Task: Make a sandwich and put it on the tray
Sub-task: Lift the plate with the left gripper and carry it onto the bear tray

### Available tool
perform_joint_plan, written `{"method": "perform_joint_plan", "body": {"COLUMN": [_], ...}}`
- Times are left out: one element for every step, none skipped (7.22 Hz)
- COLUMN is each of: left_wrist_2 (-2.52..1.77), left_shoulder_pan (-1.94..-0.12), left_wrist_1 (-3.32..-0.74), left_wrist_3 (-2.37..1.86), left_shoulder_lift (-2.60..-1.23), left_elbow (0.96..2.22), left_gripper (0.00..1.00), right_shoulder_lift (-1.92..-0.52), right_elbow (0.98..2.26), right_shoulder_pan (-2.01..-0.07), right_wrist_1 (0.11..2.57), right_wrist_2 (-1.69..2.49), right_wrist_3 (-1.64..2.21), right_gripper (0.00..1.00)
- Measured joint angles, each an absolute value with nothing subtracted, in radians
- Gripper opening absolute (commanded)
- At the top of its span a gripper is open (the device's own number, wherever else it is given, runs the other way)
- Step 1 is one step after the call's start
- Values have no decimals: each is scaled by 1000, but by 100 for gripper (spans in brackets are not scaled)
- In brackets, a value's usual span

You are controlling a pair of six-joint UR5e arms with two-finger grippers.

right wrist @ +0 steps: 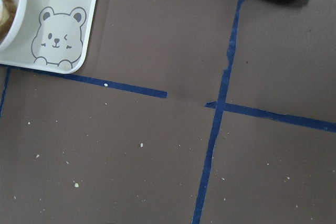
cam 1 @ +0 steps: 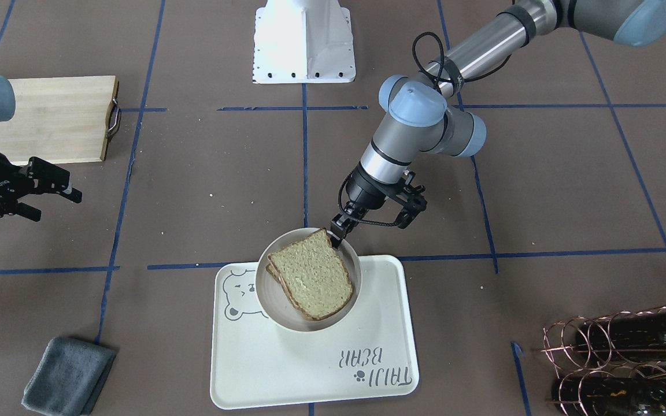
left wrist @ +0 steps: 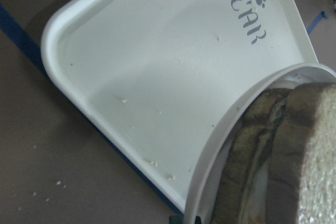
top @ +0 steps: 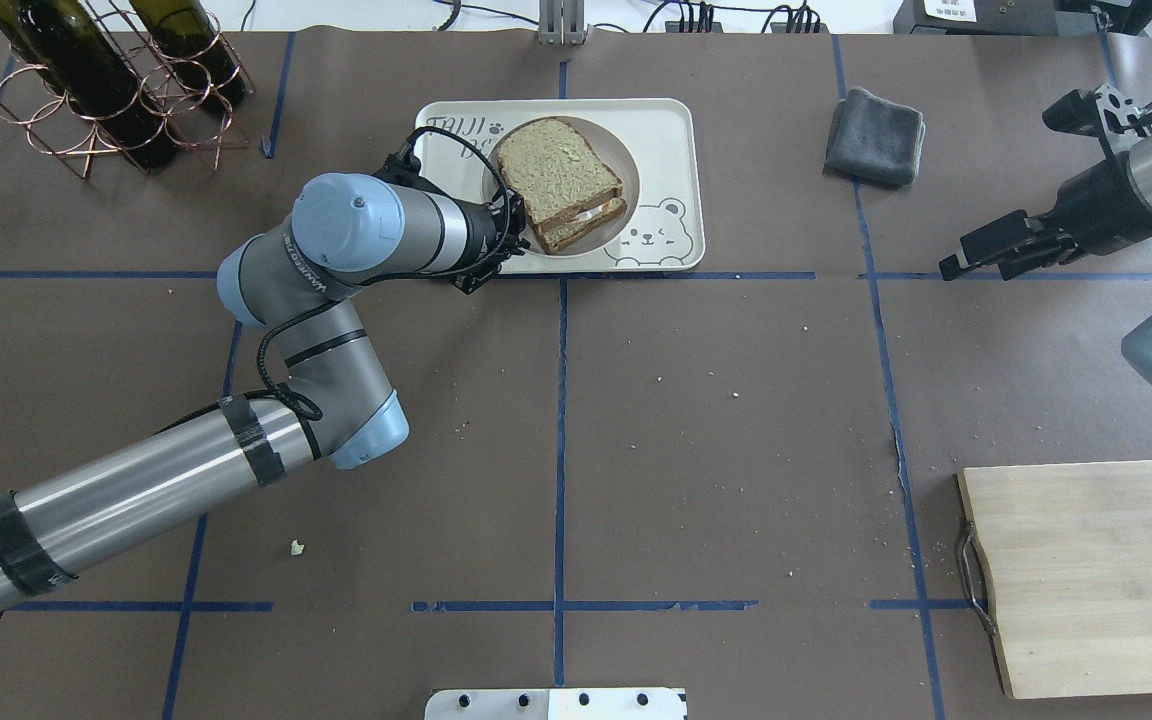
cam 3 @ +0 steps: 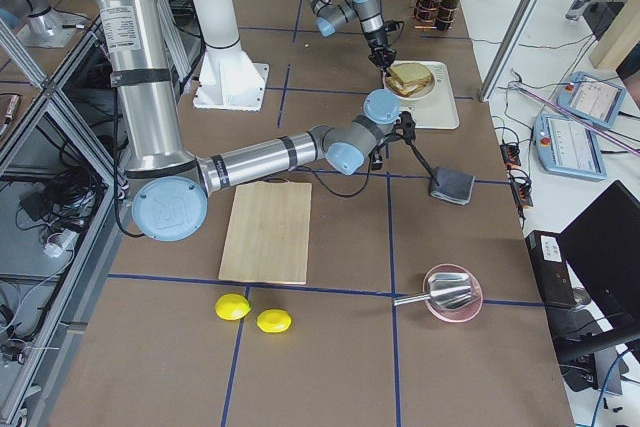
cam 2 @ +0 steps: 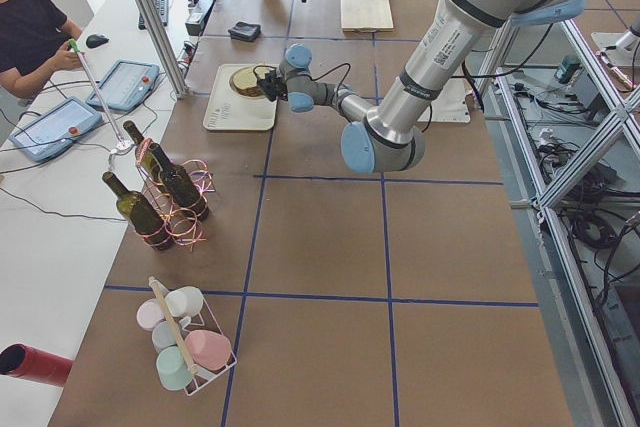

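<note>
The left gripper (cam 1: 337,233) has its jaws pinched on the near rim of a round white plate (cam 1: 273,303), and on that plate lies the sandwich (cam 1: 313,279): two squarish bread slices with pale yellowish, speckled crumb and a dark brown crust, the top slice set askew so that a corner of the lower one shows; in the overhead view a strip of white egg peeks out between them. The plate sits over the tray (cam 1: 310,361), towards its bear end, though whether it rests flat there or is held just above I cannot tell. The tray is cream-white with rounded corners; a grey winking bear face is drawn in one corner, and along the opposite side grey lettering reads "TAIJI BEAR" with a small paw print, upside down in the front-facing view. The left wrist view catches only "BEAR", the paw print and the end of the first word. The right gripper (cam 1: 58,206) hangs well apart over bare table, jaws spread and holding nothing, near a pale wooden cutting board (cam 1: 55,118)
</note>
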State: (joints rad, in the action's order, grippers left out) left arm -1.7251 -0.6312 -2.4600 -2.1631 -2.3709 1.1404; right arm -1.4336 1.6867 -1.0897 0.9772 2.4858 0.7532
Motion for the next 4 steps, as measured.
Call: {"method": "perform_joint_plan", "body": {"left_wrist_2": [-1724,-1724,-1725,-1725], "left_shoulder_pan": [-637,-642,-644,-645], "left_wrist_1": [-2468,-2471,-2473,-2475], "left_wrist_3": [-2168,-2168,-2163,-2152], "left_shoulder_lift": [-2396,-2409,-2415,-2418], "left_elbow": [1096,1071,1058,1051], "left_gripper": [5,28,29,30], "right_shoulder_lift": [-1441,-1445,-1446,-1446], "right_elbow": [1694,1697,1697,1698], "right_shoulder_pan": [-1083,-1077,-1073,-1071], "right_wrist_1": [977,977,978,978], "right_wrist_2": [2483,2480,2479,2479], "right_wrist_3": [754,754,755,755], "right_gripper": [100,100,100,100]}}
